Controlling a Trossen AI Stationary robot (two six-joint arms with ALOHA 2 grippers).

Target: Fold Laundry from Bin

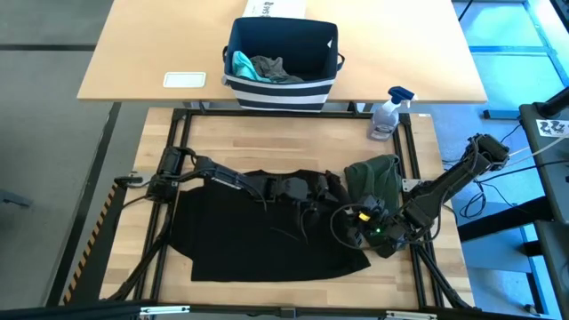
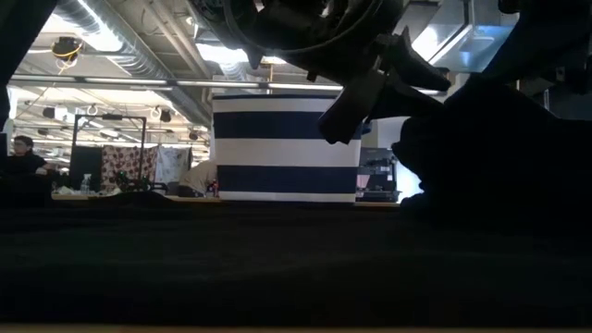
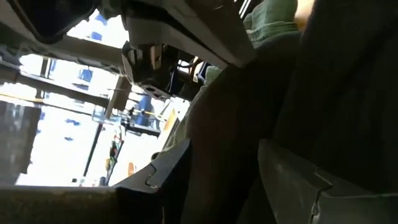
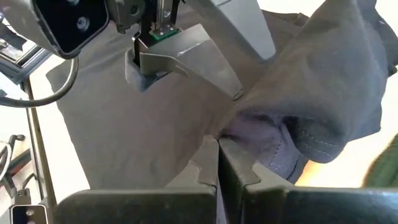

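Observation:
A large black T-shirt (image 1: 258,236) lies spread on the wooden table. An olive-green piece (image 1: 375,176) lies crumpled at its right edge. My left gripper (image 1: 331,188) reaches over the shirt from the left and is part open at its cloth near the right side. My right gripper (image 1: 345,220) comes in from the right and is shut on the shirt just nearer the front edge. The navy striped bin (image 1: 283,84) stands on the far table and holds a teal piece (image 1: 240,64) and a grey piece (image 1: 276,69). My left gripper holds its two fingers apart at the black shirt's cloth (image 4: 138,78), slanting down from above. The cloth is drawn up into a little peak; the rest of the shirt lies on the table. In the left wrist view dark cloth (image 3: 230,137) fills the gap between the fingers. My right gripper pinches a raised fold of the black shirt (image 4: 245,130) between its two shut fingers (image 4: 205,163), near a stitched hem (image 4: 305,142). The fingers come from the table's right side. The cloth bunches up beside them; the rest lies on the table.
A spray bottle (image 1: 388,113) stands at the table's far right corner. A white card (image 1: 185,80) and a white box (image 1: 276,7) lie on the far table by the bin. In the low view the striped bin (image 2: 285,148) stands behind the shirt. Bare wood lies left of the shirt.

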